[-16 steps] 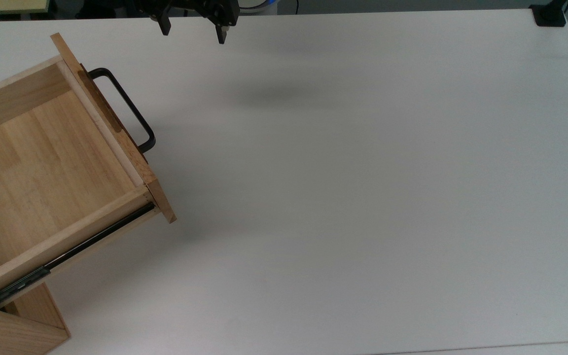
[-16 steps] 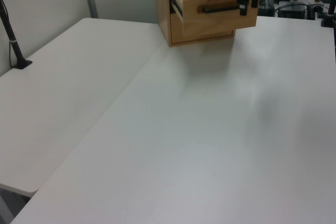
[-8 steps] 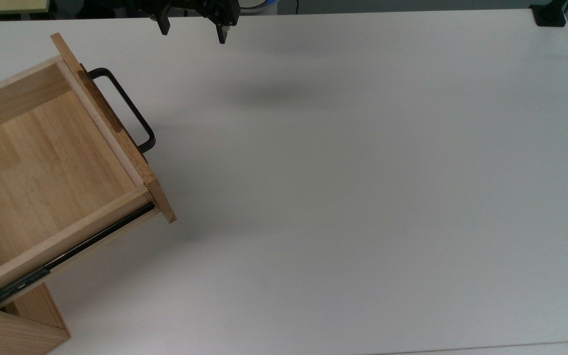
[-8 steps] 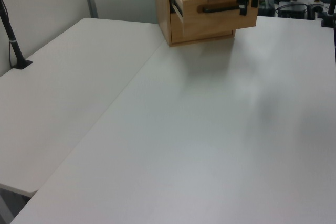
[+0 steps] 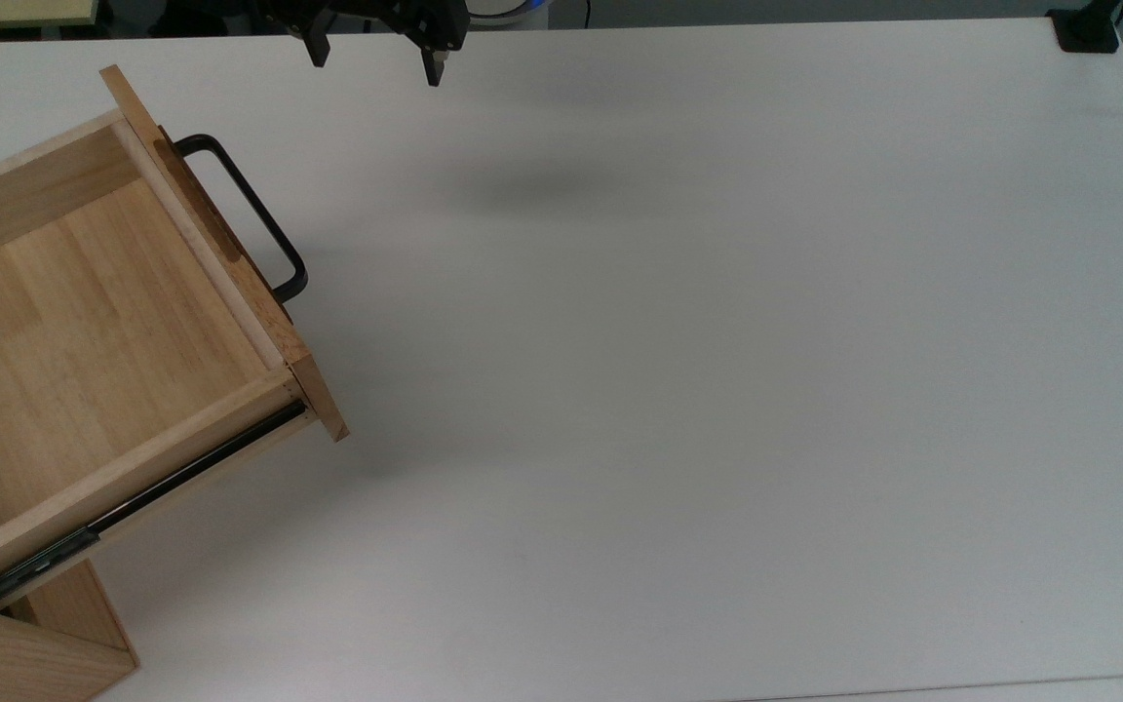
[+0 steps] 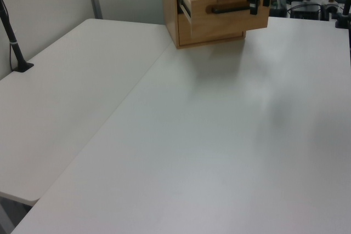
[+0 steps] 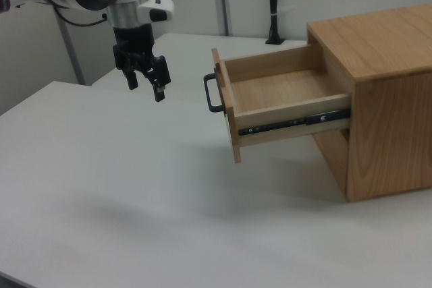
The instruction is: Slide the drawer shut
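Approach step — drawer (image 7: 283, 102) pulled well out of cabinet (image 7: 378, 92). Hand (image 7: 145, 80) above table (image 5: 717, 390), fingers apart, empty, clear of handle (image 7: 212, 93). Next you bring hand to front panel — push straight inward along rails.

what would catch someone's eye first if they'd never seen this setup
The light pine-wood drawer stands out first: it is pulled far out of its wooden cabinet, with its black U-shaped bar handle and a black side rail showing, at the right view's right. Next is the black two-finger gripper on the white arm, hanging open above the bare white table at the right view's left, apart from the handle.
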Controlling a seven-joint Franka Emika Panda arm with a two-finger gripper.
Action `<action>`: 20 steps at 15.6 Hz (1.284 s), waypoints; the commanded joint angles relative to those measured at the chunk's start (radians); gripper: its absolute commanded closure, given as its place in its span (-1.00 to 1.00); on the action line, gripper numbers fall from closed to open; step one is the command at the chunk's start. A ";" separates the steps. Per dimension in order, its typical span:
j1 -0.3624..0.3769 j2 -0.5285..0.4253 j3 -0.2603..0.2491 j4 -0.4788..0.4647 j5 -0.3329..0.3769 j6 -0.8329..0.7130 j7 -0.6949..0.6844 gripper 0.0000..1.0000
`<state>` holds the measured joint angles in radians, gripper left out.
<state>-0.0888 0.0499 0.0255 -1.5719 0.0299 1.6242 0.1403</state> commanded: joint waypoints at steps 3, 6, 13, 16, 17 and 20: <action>0.008 -0.002 -0.004 0.023 -0.011 -0.040 0.064 -1.00; 0.009 0.001 -0.004 0.023 -0.011 -0.037 0.113 -1.00; 0.009 0.004 -0.003 0.024 -0.008 -0.023 0.165 -0.91; 0.008 0.005 -0.003 0.029 -0.002 -0.021 0.218 -0.67; 0.008 0.005 -0.003 0.029 -0.001 -0.021 0.248 -0.53; 0.008 0.005 -0.003 0.029 0.002 0.000 0.359 0.05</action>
<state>-0.0887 0.0499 0.0258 -1.5638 0.0301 1.6228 0.3844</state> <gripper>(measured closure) 0.260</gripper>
